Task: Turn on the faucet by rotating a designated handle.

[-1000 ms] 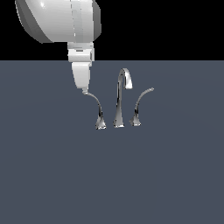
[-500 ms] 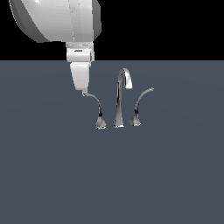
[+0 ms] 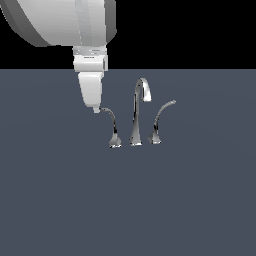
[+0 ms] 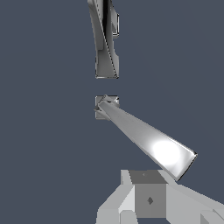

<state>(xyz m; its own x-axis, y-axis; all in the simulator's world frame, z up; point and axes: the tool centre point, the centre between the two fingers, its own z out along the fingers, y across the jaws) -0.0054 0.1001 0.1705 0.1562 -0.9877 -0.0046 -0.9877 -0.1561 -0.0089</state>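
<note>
The tool [image 3: 96, 109] touches the fine tip of the handle [image 3: 111, 122], on the side away from the spout [image 3: 138, 107]. The lever's long axis runs from that tip toward the spout. I cannot tell if the tool is wide or narrow.

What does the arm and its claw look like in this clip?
The smooth white rounded arm narrows through a ribbed white collar into a tapered pale grey claw. The wrist view shows blocky grey fingers bearing a small diamond mark. No cables visible.
</note>
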